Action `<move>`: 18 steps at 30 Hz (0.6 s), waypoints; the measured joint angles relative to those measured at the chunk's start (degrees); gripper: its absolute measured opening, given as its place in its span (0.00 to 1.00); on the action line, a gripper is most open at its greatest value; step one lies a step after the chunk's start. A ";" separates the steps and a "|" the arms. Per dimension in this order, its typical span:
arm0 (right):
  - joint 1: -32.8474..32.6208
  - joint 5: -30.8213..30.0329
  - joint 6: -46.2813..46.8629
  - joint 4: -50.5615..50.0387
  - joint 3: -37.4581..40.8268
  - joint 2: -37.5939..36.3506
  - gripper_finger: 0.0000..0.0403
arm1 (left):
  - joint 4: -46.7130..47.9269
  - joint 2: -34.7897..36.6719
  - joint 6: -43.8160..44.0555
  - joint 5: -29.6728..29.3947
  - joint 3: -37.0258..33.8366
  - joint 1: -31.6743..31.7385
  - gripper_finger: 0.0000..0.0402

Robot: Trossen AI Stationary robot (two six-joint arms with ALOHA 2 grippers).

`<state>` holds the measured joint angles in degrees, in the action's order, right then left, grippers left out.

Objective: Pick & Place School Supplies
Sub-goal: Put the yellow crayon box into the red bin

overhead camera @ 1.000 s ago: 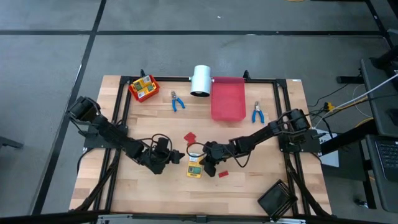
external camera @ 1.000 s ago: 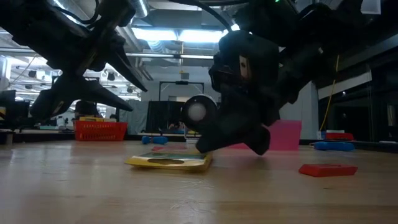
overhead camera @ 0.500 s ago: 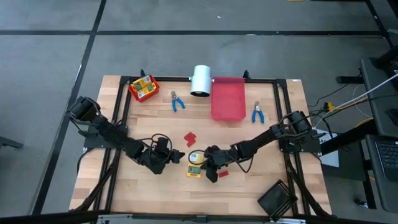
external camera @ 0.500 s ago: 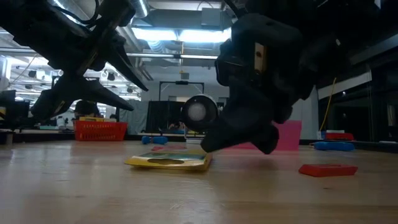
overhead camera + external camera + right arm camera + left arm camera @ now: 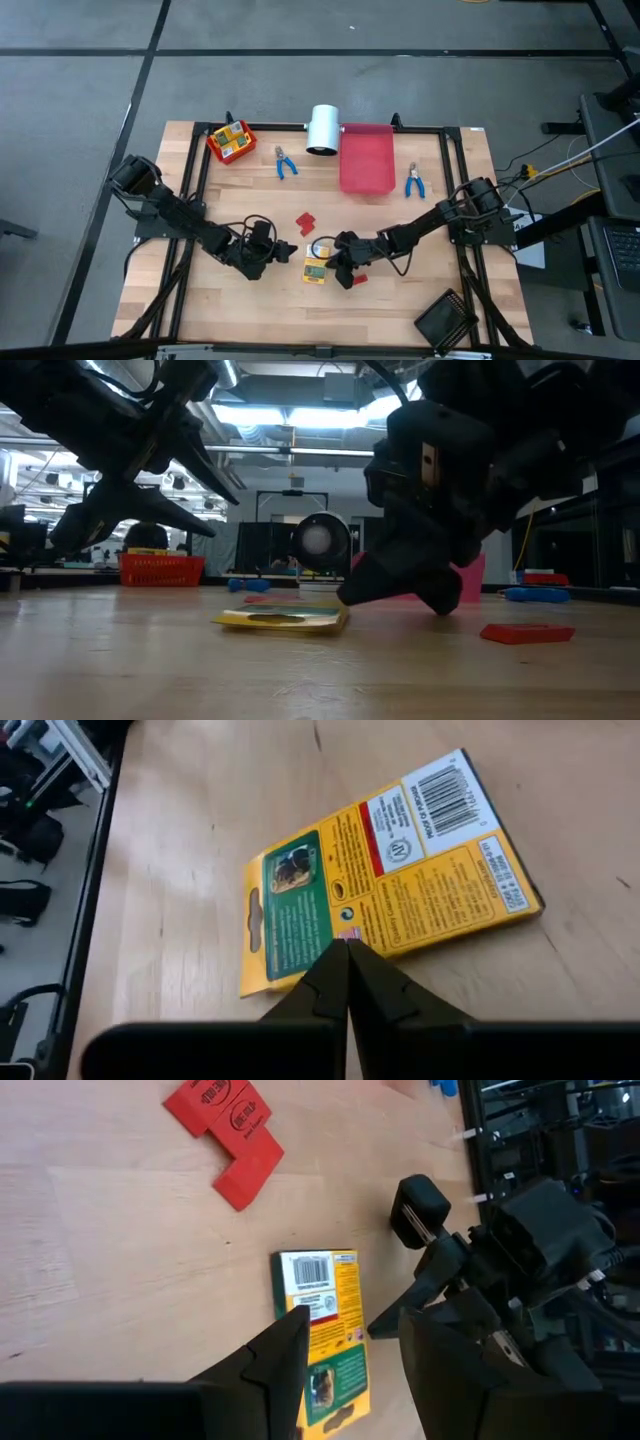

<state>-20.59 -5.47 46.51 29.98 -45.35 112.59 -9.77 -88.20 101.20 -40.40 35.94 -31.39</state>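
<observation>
A flat yellow-orange box with green print lies face down on the wooden table near its middle. My right gripper is shut, with its tips on this box; in the high view it comes in from the table's right. My left gripper is open and hovers just left of the box, fingers spread and raised off the table. Red blocks lie beyond the box and to its right. Two blue-handled pliers lie farther back. My right gripper has its shut fingertips on the box's printed back face, close to one long edge. They come slanting down from the table's right, across the box. The box lies flat on the table.
At the far edge stand a red basket holding yellow boxes, a white cylinder and a pink-red tray. A black tray sits at the near right corner. Bare wood stretches along the near edge.
My right gripper has moved a little toward the table's right and near edge, staying shut. The yellow box has slid slightly toward the right with it, still flat on the table.
</observation>
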 joint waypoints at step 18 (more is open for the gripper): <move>-0.08 -1.27 0.20 0.28 0.23 0.37 0.02 | -2.29 -0.02 -1.48 1.96 -0.02 0.00 0.38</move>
<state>-20.67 -6.74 46.71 30.26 -45.12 112.96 -12.05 -88.23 99.72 -38.44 35.92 -31.40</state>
